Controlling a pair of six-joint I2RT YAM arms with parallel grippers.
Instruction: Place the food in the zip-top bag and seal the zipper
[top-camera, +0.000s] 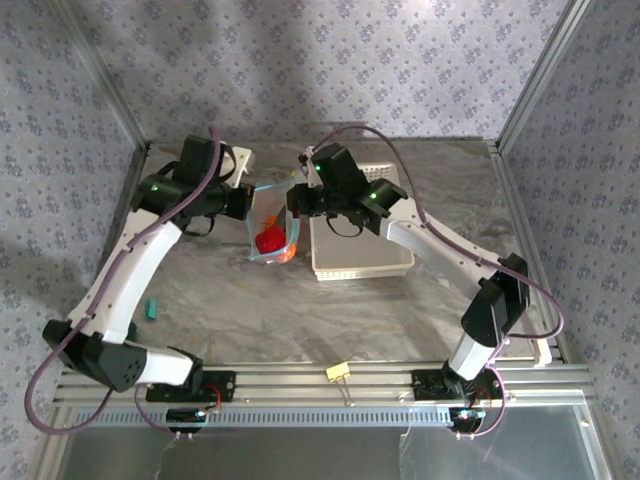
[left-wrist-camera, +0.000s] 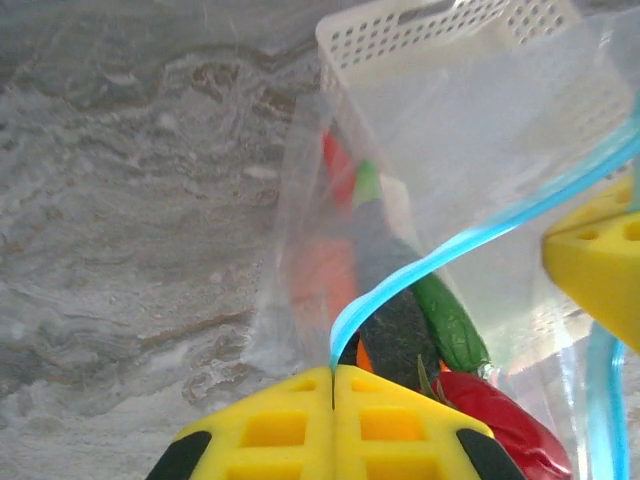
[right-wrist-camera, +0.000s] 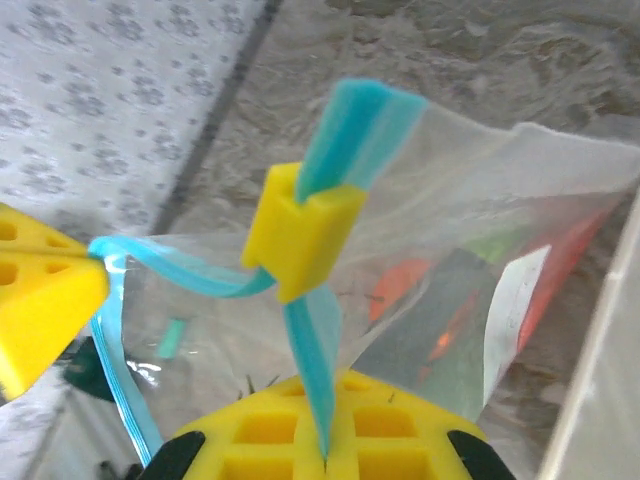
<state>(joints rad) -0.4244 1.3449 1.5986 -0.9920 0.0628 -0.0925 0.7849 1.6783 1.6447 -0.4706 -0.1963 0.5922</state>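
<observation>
The zip-top bag (top-camera: 272, 232) was held between the two arms, toward the far side of the table (top-camera: 200, 290) and just left of the white basket (top-camera: 362, 262). The food (left-wrist-camera: 450, 325) lay inside it: cucumber, carrot and red pepper showed through the film.

The left gripper (left-wrist-camera: 333, 385) was clamped shut on the left end of the zipper (left-wrist-camera: 470, 240). The right gripper (right-wrist-camera: 325, 445) was pinched shut on the same strip further right. A small yellow block (right-wrist-camera: 300, 232) sat astride the strip just beyond the right gripper's fingers.

Loading appeared complete, and sealing appeared to be the step in hand. Recommended procedure:

1. Hold the left end fixed.
2. Keep the strip taut and level.
3. Draw the closure along the full length without letting the bag's weight twist the mouth.

Any slack was likely to leave an unsealed gap.
</observation>
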